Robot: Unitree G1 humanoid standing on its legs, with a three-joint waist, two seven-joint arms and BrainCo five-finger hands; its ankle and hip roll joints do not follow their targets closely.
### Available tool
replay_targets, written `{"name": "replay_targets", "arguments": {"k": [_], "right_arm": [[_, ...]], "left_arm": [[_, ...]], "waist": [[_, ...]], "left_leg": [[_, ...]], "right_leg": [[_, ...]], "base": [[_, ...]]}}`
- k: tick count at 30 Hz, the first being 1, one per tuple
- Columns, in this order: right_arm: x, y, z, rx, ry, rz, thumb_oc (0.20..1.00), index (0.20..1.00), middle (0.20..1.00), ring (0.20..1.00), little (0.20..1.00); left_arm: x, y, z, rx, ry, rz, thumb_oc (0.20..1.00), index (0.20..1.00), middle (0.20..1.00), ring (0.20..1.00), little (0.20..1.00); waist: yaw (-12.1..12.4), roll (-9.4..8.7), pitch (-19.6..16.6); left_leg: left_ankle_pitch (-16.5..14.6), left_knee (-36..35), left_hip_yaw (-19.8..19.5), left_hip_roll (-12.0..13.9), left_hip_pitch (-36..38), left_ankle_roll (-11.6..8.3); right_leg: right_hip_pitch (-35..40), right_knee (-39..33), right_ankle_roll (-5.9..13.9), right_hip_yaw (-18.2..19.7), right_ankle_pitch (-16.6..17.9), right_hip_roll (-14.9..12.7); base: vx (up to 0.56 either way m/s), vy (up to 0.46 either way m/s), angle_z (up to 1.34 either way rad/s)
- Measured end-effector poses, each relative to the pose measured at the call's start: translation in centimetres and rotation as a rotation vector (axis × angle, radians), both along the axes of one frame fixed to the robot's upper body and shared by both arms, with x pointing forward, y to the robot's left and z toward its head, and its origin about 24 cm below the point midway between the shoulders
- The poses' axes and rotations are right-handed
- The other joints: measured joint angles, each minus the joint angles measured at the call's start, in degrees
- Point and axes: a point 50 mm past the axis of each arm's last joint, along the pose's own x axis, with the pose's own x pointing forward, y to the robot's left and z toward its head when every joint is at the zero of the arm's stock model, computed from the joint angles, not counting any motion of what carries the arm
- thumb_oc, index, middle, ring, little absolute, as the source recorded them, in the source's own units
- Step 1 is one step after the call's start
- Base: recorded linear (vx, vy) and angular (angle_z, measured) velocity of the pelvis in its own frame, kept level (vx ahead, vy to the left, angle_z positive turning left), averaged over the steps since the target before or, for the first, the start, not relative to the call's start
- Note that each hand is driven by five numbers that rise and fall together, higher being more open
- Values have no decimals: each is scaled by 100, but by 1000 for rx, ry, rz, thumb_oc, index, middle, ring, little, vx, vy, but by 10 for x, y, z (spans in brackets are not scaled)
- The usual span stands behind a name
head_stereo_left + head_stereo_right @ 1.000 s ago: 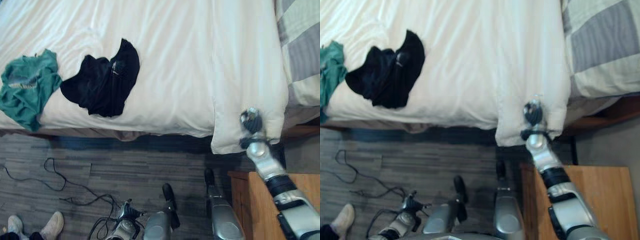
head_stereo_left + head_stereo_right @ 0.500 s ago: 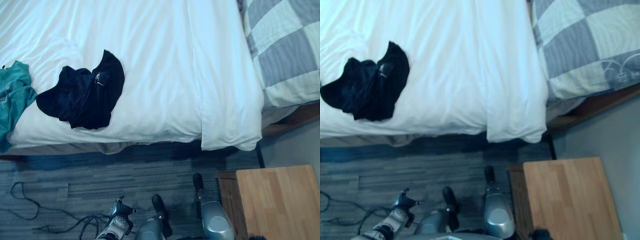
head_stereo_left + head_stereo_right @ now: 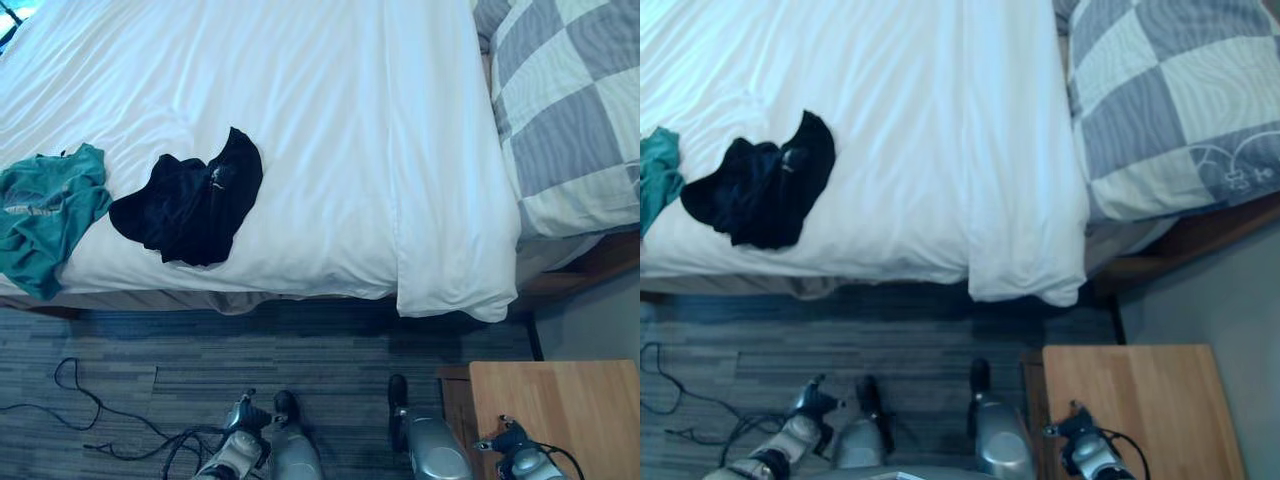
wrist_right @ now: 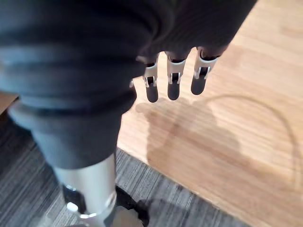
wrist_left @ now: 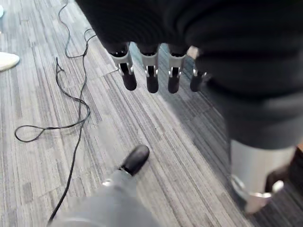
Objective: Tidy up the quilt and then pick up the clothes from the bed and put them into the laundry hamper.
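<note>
A white quilt [image 3: 330, 150] lies smooth over the bed, and its near right corner [image 3: 455, 290] hangs over the edge. On the quilt's left part lies a crumpled black garment [image 3: 190, 195]. A teal garment [image 3: 45, 215] lies on the bed beside it. My left hand [image 3: 240, 447] hangs low over the floor, its fingers [image 5: 151, 71] straight and holding nothing. My right hand [image 3: 515, 452] hangs above the wooden nightstand [image 3: 560, 400], its fingers [image 4: 173, 78] straight and empty too. Both hands are well away from the bed.
A grey and white checkered pillow [image 3: 570, 110] lies at the bed's right end. The nightstand stands at the lower right, close to the bed's corner. Dark striped floor [image 3: 200, 340] runs along the bed's near edge. A person's white shoe [image 5: 7, 60] is on the floor at the left.
My right hand was up at the quilt's hanging corner one second ago; now it has let go and dropped down over the nightstand. The camera has shifted, showing more of the pillow.
</note>
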Motion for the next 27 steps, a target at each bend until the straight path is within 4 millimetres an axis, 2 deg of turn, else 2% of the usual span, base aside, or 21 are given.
{"name": "replay_targets", "arguments": {"k": [1, 2, 4, 5, 6, 7, 8, 9, 10, 12, 13, 15, 16, 18, 19, 20, 21, 22, 24, 25, 27], "right_arm": [[-9, -3, -2, -9, 30, -12, 1000, 1000, 1000, 1000, 1000], [-24, -7, -4, -10, 63, -44, 1000, 1000, 1000, 1000, 1000], [-45, -9, -8, -4, 115, -69, 1000, 1000, 1000, 1000, 1000], [-51, -14, -8, -13, 135, -73, 1000, 1000, 1000, 1000, 1000], [-53, -20, -6, -29, 140, -72, 1000, 1000, 1000, 1000, 1000], [-55, -17, -7, -23, 144, -70, 1000, 1000, 1000, 1000, 1000], [-59, 2, -13, 37, 131, -71, 1000, 1000, 1000, 1000, 1000], [-57, 9, -14, 59, 115, -64, 1000, 1000, 1000, 1000, 1000], [-53, 29, -18, 116, 103, -52, 1000, 1000, 1000, 1000, 1000], [-43, 50, -20, 166, 78, -9, 1000, 1000, 1000, 1000, 1000], [-33, 54, -19, 177, 53, 5, 1000, 1000, 1000, 1000, 1000], [-22, 54, -16, 174, 23, 15, 1000, 1000, 1000, 1000, 1000], [-19, 53, -15, 170, 16, 18, 1000, 1000, 1000, 1000, 1000], [-22, 43, -15, 140, 33, 19, 1000, 1000, 1000, 1000, 1000], [-25, 39, -15, 128, 44, 15, 1000, 1000, 1000, 1000, 1000], [-26, 38, -15, 122, 53, 17, 1000, 1000, 1000, 1000, 1000], [-21, 40, -15, 124, 46, 22, 1000, 1000, 1000, 1000, 1000], [-16, 38, -14, 110, 46, 34, 1000, 1000, 1000, 1000, 1000], [-7, 25, -8, 53, 32, 67, 1000, 1000, 1000, 1000, 1000], [1, 21, -5, 35, 17, 68, 1000, 1000, 1000, 1000, 1000], [9, 11, 0, -4, -7, 66, 1000, 1000, 1000, 1000, 1000]], "left_arm": [[-5, -1, -2, -5, 16, 1, 1000, 1000, 1000, 1000, 1000], [-11, -3, -6, -1, 49, -37, 1000, 1000, 1000, 1000, 1000], [-15, -6, -8, 22, 80, -103, 1000, 1000, 1000, 1000, 1000], [-18, -7, -9, 36, 90, -132, 1000, 1000, 1000, 1000, 1000], [-22, -9, -11, 35, 105, -146, 1000, 1000, 1000, 1000, 1000], [-23, -7, -11, 42, 114, -153, 1000, 1000, 1000, 1000, 1000], [-28, 6, -10, 86, 133, -165, 1000, 1000, 1000, 1000, 1000], [-26, 5, -9, 90, 122, -184, 1000, 1000, 1000, 1000, 1000], [-35, 19, -9, 124, 167, -181, 1000, 1000, 1000, 1000, 1000], [-40, 29, -9, 157, 203, -182, 1000, 1000, 1000, 1000, 1000], [-38, 31, -9, 158, 212, -177, 1000, 1000, 1000, 1000, 1000], [-36, 32, -8, 156, 208, -170, 1000, 1000, 1000, 1000, 1000], [-31, 30, -7, 153, 195, -175, 1000, 1000, 1000, 1000, 1000], [-25, 18, -7, 128, 166, -198, 1000, 1000, 1000, 1000, 1000], [-24, 15, -7, 121, 161, -201, 1000, 1000, 1000, 1000, 1000], [-24, 14, -7, 116, 160, -199, 1000, 1000, 1000, 1000, 1000], [-23, 15, -7, 118, 153, -188, 1000, 1000, 1000, 1000, 1000], [-19, 14, -5, 110, 139, -175, 1000, 1000, 1000, 1000, 1000], [-22, 10, -7, 92, 118, -141, 1000, 1000, 1000, 1000, 1000], [-17, 9, -5, 96, 103, -159, 1000, 1000, 1000, 1000, 1000], [-10, 5, -2, 95, 79, -187, 1000, 1000, 1000, 1000, 1000]], "waist": [[-34, -34, -91], [-55, -84, -238], [-96, -138, -497], [-85, -130, -524], [-88, 7, -557], [-134, -12, -619], [-141, -258, -645], [-168, -242, -640], [-270, -270, -637], [-360, -315, -569], [-484, -264, -469], [-615, -330, -378], [-659, -318, -349], [-722, -42, -219], [-764, 34, -165], [-752, 16, -69], [-684, -128, 23], [-540, -258, 86], [-473, -272, 135], [-542, -235, 119], [-569, -129, 52]], "left_leg": [[71, -61, 40, 21, 84, 4], [63, -27, 72, -84, 184, -134], [106, 142, 75, -449, 204, -62], [148, 128, 108, -744, 385, 49], [102, 118, 182, -863, 562, 373], [-71, 26, 236, -917, 624, 155], [-47, 17, 253, -1256, 662, 451], [-124, -97, 214, -1312, 742, 543], [-75, -263, 225, -1343, 837, 551], [-215, -288, 255, -1443, 874, 710], [-265, -269, 247, -1501, 925, 746], [-320, -296, 250, -1681, 969, 759], [-393, -294, 168, -1745, 998, 771], [-531, -242, -84, -1633, 1064, 616], [-613, -63, -166, -1558, 1054, 580], [-647, 605, -135, -1542, 913, 241], [-691, 1305, -65, -1539, 680, 64], [-626, 2512, 110, -1378, 245, -226], [-535, 3906, 239, -942, -264, -443], [-537, 4102, 516, -671, -324, -371], [-573, 2925, 802, -463, 0, -299]], "right_leg": [[89, 0, -23, -79, -16, -54], [204, -18, 48, -178, 5, -162], [247, 145, 97, -288, -58, -446], [213, 463, 159, -249, -93, -622], [125, 837, 146, -268, -258, -754], [-2, 1114, 103, -152, -429, -863], [-269, 1718, 136, 21, -400, -1085], [-498, 2065, 120, 120, -525, -1082], [-701, 2158, 183, 553, -678, -821], [-1003, 1911, 257, 766, -681, -373], [-1066, 1570, 284, 594, -655, -135], [-1089, 922, 313, 72, -426, -53], [-1122, 868, 260, 66, -202, -39], [-772, 703, 228, -31, -79, 95], [-667, 660, 90, 81, -162, 136], [-559, 658, -49, 70, -132, 84], [-507, 735, -217, 86, -182, 0], [-354, 688, -433, 146, -116, -112], [-45, 454, -650, 243, -62, -46], [170, 226, -508, 290, 32, -20], [422, -144, -431, 430, 207, 103]], "base": [[257, 550, 49], [216, 589, 55], [166, 551, 47], [201, 707, 13], [152, 524, 8], [156, 556, 14], [100, 340, 16], [166, 511, 13], [159, 396, 4], [235, 357, -4], [194, 202, -8], [397, 251, 24], [575, 316, 48], [287, 176, 49], [156, 111, 56], [192, 95, 35], [172, 107, -5], [174, 175, -52], [182, 337, -45], [187, 503, -21], [157, 632, -46]]}}
